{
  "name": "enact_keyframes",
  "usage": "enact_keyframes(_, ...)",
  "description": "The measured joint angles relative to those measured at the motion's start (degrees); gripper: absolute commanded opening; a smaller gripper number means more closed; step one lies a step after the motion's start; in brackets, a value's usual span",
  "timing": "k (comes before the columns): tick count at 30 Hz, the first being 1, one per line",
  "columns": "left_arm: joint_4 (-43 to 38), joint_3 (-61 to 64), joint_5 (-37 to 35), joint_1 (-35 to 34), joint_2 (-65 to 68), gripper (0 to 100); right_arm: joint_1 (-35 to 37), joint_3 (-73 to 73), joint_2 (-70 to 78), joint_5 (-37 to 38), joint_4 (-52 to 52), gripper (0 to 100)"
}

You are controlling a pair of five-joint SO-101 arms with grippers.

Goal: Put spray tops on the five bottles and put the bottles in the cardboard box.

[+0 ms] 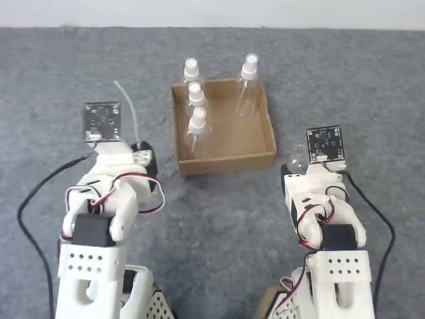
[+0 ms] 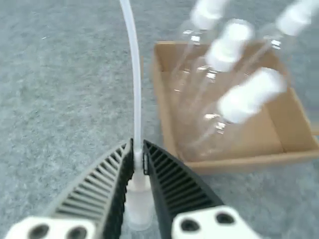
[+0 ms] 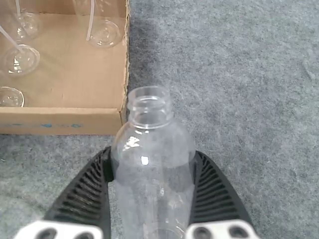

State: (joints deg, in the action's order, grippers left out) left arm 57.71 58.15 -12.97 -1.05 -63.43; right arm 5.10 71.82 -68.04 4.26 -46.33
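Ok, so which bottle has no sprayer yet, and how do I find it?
Find the cardboard box in the middle of the grey table. Just outside its near corner on the right arm's side, the right gripper clamps a clear plastic bottle. Unlike the four bottles inside the box, it has an open neck with no white spray top.

The surface (image 1: 219, 219) is grey and finely mottled. The cardboard box (image 1: 226, 161) is plain tan-brown with faint blue marks on one outer wall. The four bottles (image 1: 198, 141) at upper centre are clear, with white spray tops (image 1: 198, 118). The fifth bottle (image 3: 152, 164) is clear. The loose spray top (image 2: 137, 196) is white, its tube (image 2: 133, 74) translucent white. The jaws are black and ribbed. The arms (image 1: 93, 266) are white, with black motors and red, black and white wires.
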Motion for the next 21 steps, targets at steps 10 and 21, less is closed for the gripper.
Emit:
enact_keyframes(10, -6.8, 10.8, -4.9, -5.1, 0.0, 8, 0.0, 0.0, 0.0, 0.0, 0.0, 0.9)
enact_keyframes(21, -6.9, 14.6, -5.5, -18.3, 0.0, 20, 0.0, 0.0, 0.0, 0.0, 0.0, 0.9)
